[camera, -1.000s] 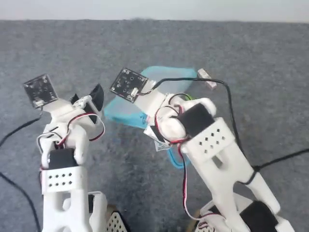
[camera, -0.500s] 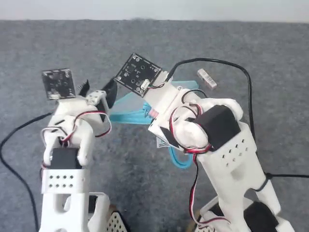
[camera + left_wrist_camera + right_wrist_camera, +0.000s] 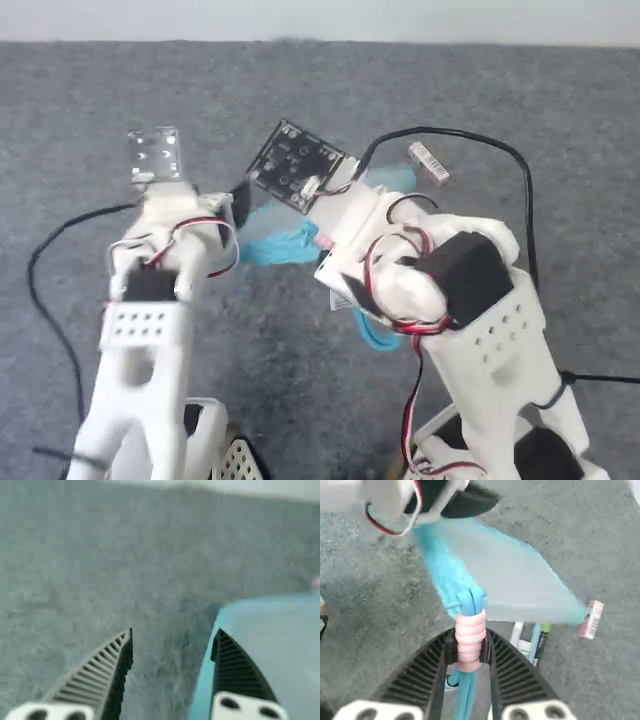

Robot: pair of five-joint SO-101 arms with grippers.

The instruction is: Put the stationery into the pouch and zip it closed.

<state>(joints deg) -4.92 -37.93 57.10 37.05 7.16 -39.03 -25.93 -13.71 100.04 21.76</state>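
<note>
Jaws on the right arm are pressed on a pink bead [image 3: 469,636] strung on the blue cord [image 3: 466,692] of the pouch [image 3: 512,582]; jaws on the left arm are spread, one of them lying along the pouch's edge in the left wrist view, the other over bare bench [image 3: 100,555]. The pouch sits between the two arms, part of it raised off the grey bench by the right arm's hold; an eraser [image 3: 590,619] lies on the bench just past its far corner, and pens [image 3: 532,641] show beside its lower edge. I judge the step to be readying the pouch: one arm has the pull, the other is placed to brace the fabric; the next move calls for the left jaws to close on that edge so that the cord can be drawn against a firm hold. The zip itself cannot be made out, nor whether the mouth is open; whether the pens are inside or under the pouch I cannot tell; from above, the right arm covers most of it.
</note>
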